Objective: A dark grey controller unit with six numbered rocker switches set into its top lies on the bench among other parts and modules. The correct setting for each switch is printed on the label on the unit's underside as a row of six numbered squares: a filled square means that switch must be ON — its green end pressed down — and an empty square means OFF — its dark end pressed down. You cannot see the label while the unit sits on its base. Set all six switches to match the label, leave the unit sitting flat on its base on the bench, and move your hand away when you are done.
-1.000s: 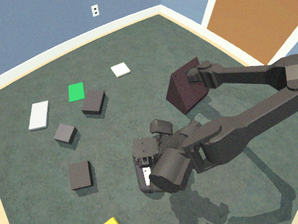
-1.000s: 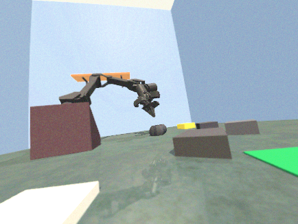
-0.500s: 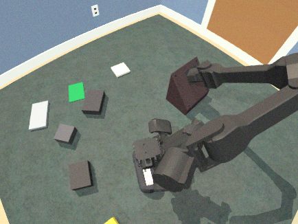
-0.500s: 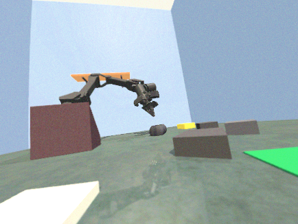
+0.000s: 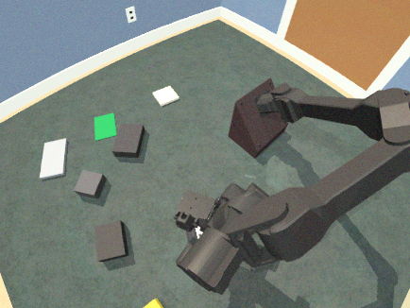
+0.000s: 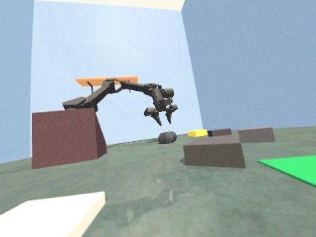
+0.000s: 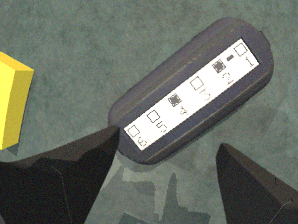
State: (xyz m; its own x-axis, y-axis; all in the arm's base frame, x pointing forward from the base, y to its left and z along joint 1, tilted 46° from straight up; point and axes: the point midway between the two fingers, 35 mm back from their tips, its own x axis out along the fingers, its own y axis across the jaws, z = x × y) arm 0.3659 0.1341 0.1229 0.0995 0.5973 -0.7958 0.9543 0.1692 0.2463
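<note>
The dark grey controller unit (image 7: 200, 92) (image 6: 167, 137) lies upside down on the floor, its white label (image 7: 193, 90) facing up. In the wrist view the label shows a row of six squares. The second and fourth squares from the upper right end are filled and the others look empty. In the top view the arm hides most of the unit and only a white bit of the label (image 5: 198, 232) shows. My gripper (image 7: 169, 143) (image 6: 164, 118) (image 5: 185, 220) is open and empty. It hangs above the unit without touching it.
A maroon wedge block (image 5: 252, 128) (image 6: 62, 138) stands by the arm's base. Three grey blocks (image 5: 128, 140) (image 5: 90, 182) (image 5: 110, 241), two white slabs (image 5: 53, 158) (image 5: 165, 95) and a green tile (image 5: 104, 127) lie to the left. A yellow block (image 7: 9, 99) (image 6: 197, 133) lies near the unit.
</note>
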